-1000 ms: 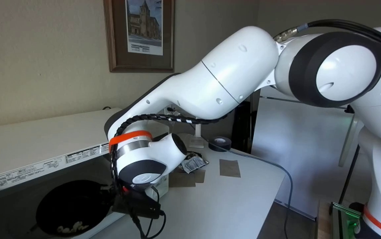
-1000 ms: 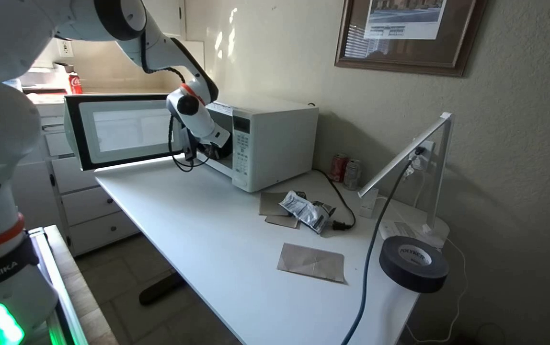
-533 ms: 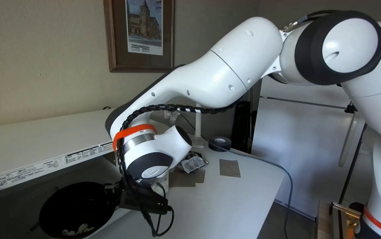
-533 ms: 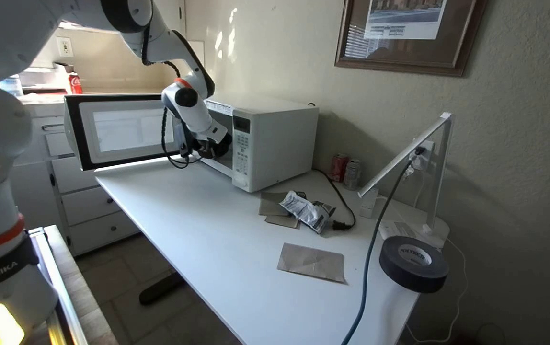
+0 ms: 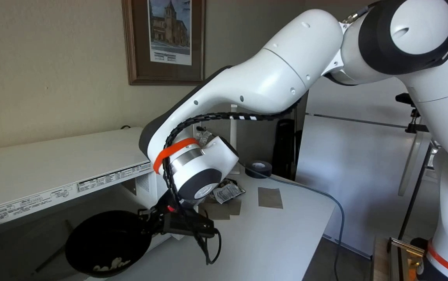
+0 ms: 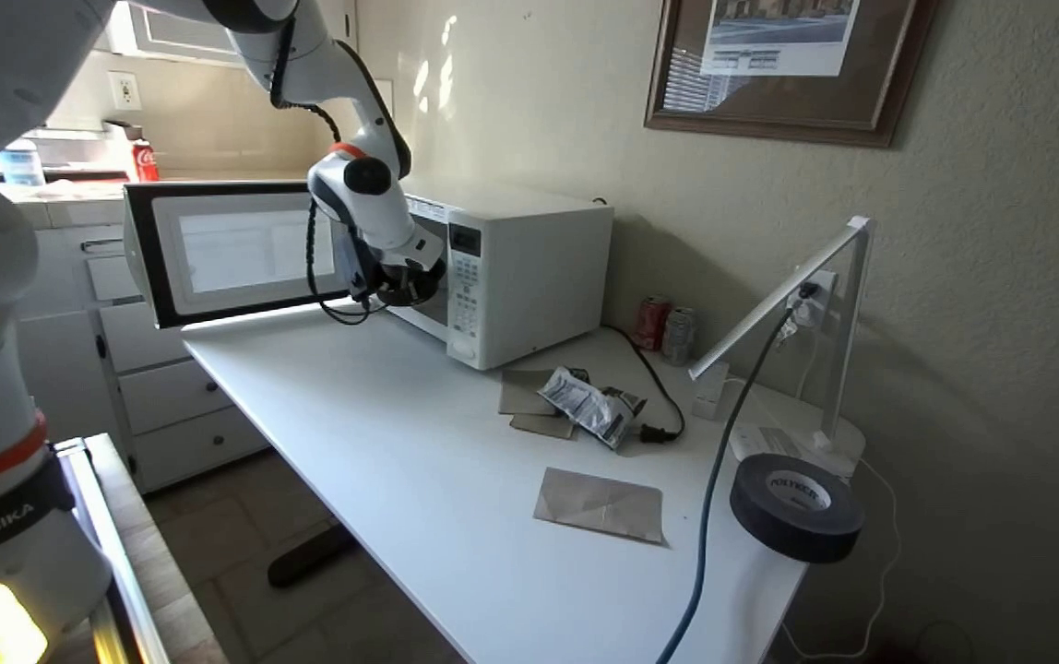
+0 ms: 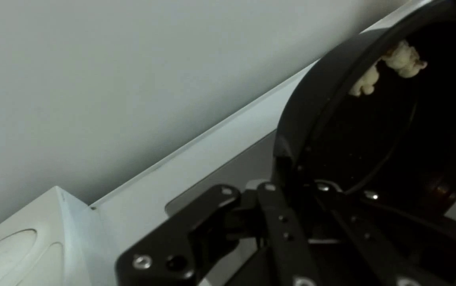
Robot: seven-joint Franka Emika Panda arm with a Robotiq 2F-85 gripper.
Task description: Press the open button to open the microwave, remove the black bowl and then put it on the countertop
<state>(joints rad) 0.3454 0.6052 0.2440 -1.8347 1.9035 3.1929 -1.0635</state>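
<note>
A gripper (image 7: 296,190) is clutching the black bowl (image 5: 105,242), seemingly mid-removal from the microwave (image 6: 543,277), likely needing lowering to the surface (image 6: 400,433).

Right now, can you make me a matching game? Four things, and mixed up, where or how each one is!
Things:
1. black bowl
2. popcorn
3. microwave door
4. framed picture

Where or how:
A. standing open
B. hanging on the wall
C. held by the gripper
D. inside the black bowl

Pairs: 1-C, 2-D, 3-A, 4-B
</note>
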